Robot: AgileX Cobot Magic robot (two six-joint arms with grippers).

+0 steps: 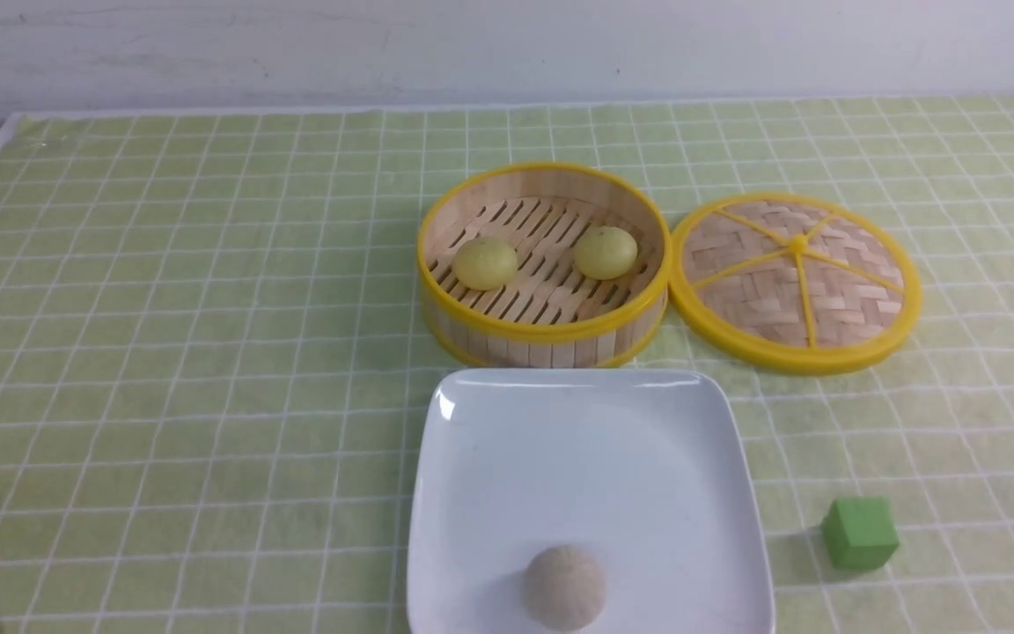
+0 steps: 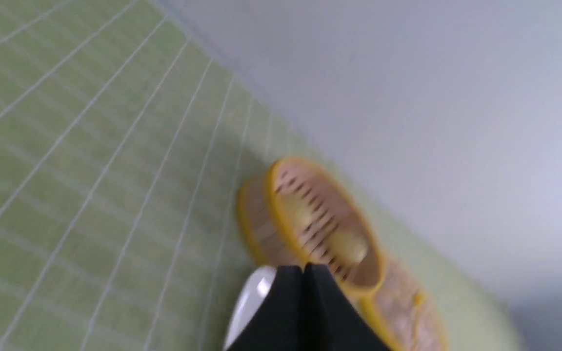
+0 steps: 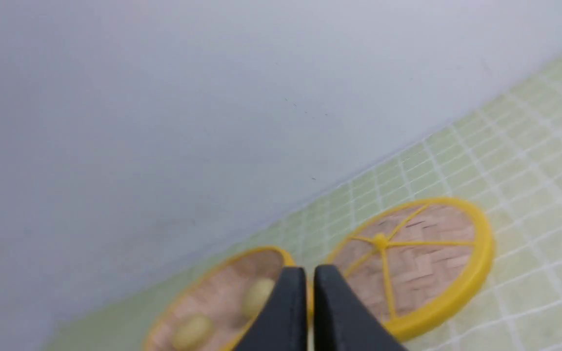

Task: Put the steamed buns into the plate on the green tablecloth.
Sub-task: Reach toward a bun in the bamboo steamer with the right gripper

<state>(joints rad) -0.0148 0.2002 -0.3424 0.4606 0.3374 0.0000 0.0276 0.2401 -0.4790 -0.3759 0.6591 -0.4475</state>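
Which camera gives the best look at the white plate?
The front view: the plate lies nearly whole and sharp. The left wrist view shows only a blurred corner beside the left gripper; the right wrist view shows none of it.

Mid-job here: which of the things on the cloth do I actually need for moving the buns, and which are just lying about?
For the job: left steamed bun, right steamed bun, both in the steamer basket; white plate; green tablecloth.

Lying about: basket lid, green cube, grey-brown bun on the plate.
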